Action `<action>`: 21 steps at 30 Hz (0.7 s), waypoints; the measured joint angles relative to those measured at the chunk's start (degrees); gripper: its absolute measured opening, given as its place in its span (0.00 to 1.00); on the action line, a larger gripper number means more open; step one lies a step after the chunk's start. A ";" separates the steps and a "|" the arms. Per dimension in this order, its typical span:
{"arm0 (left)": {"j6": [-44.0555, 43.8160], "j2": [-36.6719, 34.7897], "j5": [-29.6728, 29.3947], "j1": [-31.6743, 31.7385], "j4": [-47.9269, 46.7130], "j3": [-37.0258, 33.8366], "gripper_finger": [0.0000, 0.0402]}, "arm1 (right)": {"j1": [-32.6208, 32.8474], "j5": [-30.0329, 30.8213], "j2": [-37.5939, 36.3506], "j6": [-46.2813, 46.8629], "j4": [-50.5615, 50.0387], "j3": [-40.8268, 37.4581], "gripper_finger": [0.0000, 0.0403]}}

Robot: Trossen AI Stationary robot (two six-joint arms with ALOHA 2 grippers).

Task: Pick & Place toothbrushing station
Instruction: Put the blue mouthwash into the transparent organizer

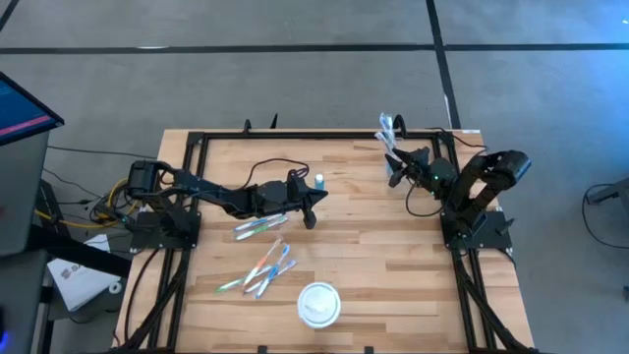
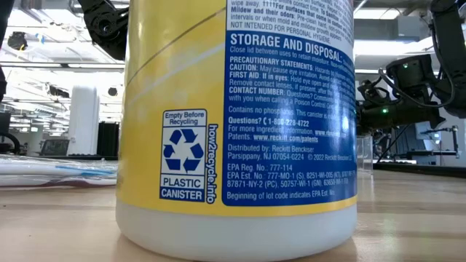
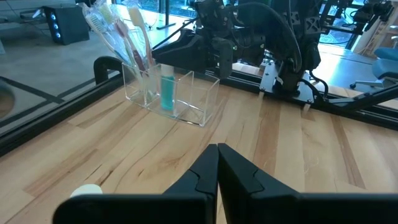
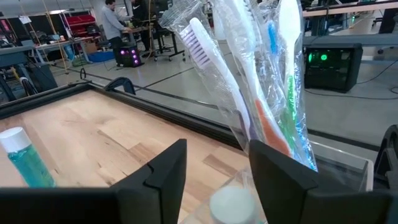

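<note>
Right jaws: the right gripper (image 4: 214, 168) stands with its jaws part open and empty at the far right corner of the tabletop (image 1: 393, 256), just before the wrapped toothbrushes (image 4: 261, 81) it faces.
Left jaws: the left gripper (image 3: 217, 171) is pressed closed on nothing, hovering near mid-table and pointed toward the far right corner.
Holder: a clear holder (image 3: 171, 93) sits by the far rail, brushes upright in one compartment and a teal tube (image 3: 167, 90) in another.
Second tube: another small tube (image 1: 318, 181) stands upright just beyond the left gripper.
Loose brushes: a pair (image 1: 260, 227) lies beside the left arm; a looser bunch (image 1: 263, 269) lies nearer the front edge.
Lid: the canister's white round lid shows at the front, apart from the brushes.
Canister: a yellow canister (image 2: 237, 116) fills the low view and hides most of the table.
Step in hand: apparently a grasp at the holder, right jaws about to close.
Next move: likely a reach for the loose brushes, calling for a low, flat pinch on slim handles lying close together.
</note>
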 joint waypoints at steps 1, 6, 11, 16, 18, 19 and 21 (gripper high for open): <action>0.00 0.00 0.00 0.00 -0.01 0.00 0.00 | 0.00 0.00 0.00 0.00 0.00 0.00 0.41; 0.00 0.00 0.00 0.00 -0.07 0.00 0.00 | 0.00 0.00 0.00 0.00 0.00 0.00 0.39; 0.00 -0.01 0.00 0.00 -0.13 0.00 0.00 | 0.09 0.00 0.00 0.02 0.02 0.00 0.39; 0.00 -0.01 0.00 -0.01 -0.15 0.00 0.00 | 0.09 -0.01 0.00 0.04 0.04 0.00 0.40; 0.00 0.00 0.00 0.00 -0.15 0.00 0.00 | 0.10 -0.04 0.00 0.05 0.11 0.00 0.40; 0.00 0.00 0.00 -0.01 -0.15 0.00 0.00 | 0.13 -0.20 0.00 0.21 0.29 0.00 0.40; 0.00 0.00 0.00 -0.02 -0.15 0.00 0.00 | 0.13 -1.32 -0.03 1.01 0.65 0.02 0.40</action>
